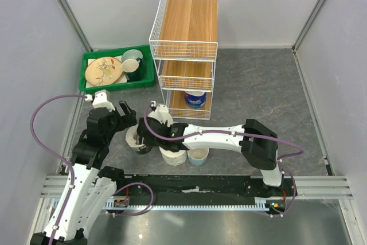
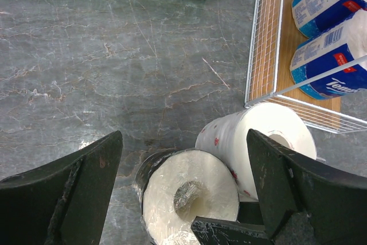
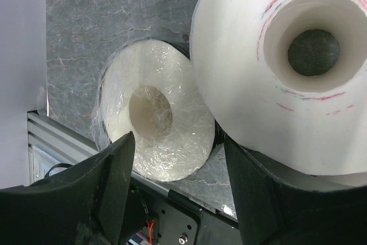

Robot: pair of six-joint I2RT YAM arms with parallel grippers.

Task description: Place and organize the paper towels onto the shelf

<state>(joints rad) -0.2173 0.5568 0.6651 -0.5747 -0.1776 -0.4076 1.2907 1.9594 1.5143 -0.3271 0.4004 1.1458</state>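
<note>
A dark-wrapped paper towel roll (image 2: pixel 189 199) (image 1: pixel 136 139) (image 3: pixel 155 120) stands on end on the floor, core upward. My left gripper (image 2: pixel 183 193) (image 1: pixel 129 120) hangs open above it, its fingers wide on both sides without touching. My right gripper (image 3: pixel 178 187) (image 1: pixel 142 140) reaches in from the right, open, with the roll's edge between its fingers. A white roll with red dots (image 2: pixel 258 136) (image 3: pixel 287 67) (image 1: pixel 175 154) stands right beside it. Two blue-wrapped rolls (image 2: pixel 330 27) (image 1: pixel 195 98) lie on the bottom tier of the white wire shelf (image 1: pixel 184 44).
A green tray (image 1: pixel 148 73) with a plate and a cup sits left of the shelf. A pale blue cup (image 1: pixel 198 155) stands right of the white roll. The right arm's forearm (image 1: pixel 223 137) stretches across in front of the shelf.
</note>
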